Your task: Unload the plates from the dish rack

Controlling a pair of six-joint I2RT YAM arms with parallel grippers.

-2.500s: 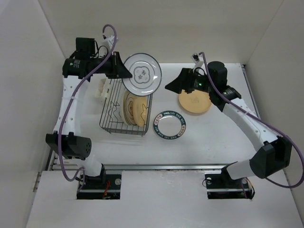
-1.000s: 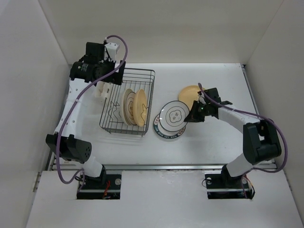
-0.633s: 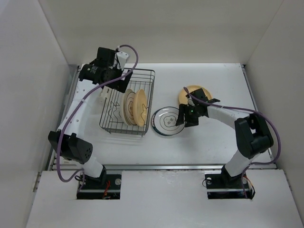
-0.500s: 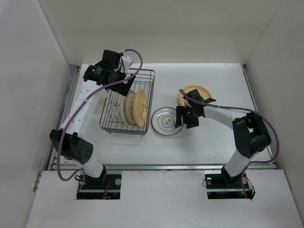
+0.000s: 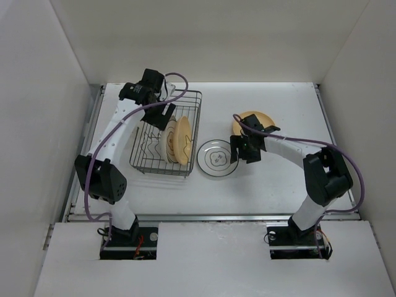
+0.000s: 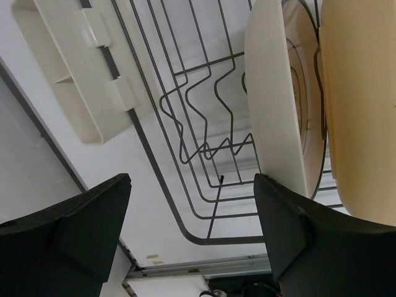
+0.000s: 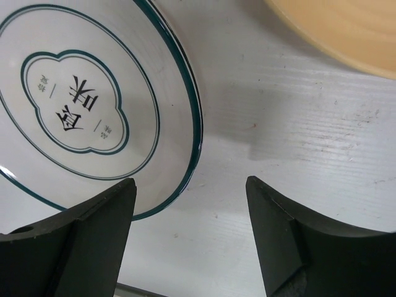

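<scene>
The dish rack (image 5: 146,152) stands left of centre and holds three upright plates, a cream one (image 5: 167,143), a ringed one and a tan one (image 5: 183,140). My left gripper (image 5: 163,115) hovers open over the rack's far end. In the left wrist view the left gripper (image 6: 192,238) spans bare rack wires (image 6: 185,133), with the cream plate (image 6: 278,105) and the tan plate (image 6: 365,105) ahead of its right finger. A white plate with a dark rim (image 5: 216,158) lies flat on the table. My right gripper (image 5: 239,150) is open at its right edge, holding nothing. A tan plate (image 5: 255,122) lies behind it.
A white plastic holder (image 6: 77,74) hangs on the rack's left side. The right wrist view shows the white plate (image 7: 93,99), the tan plate's edge (image 7: 334,25) and bare table between the right gripper's fingers (image 7: 192,241). White walls enclose the table on three sides.
The right gripper laid the white plate flat on the table and opened. The left arm swung from the rack's far left corner to over bare wires beside the plates, its jaws opening wide.
</scene>
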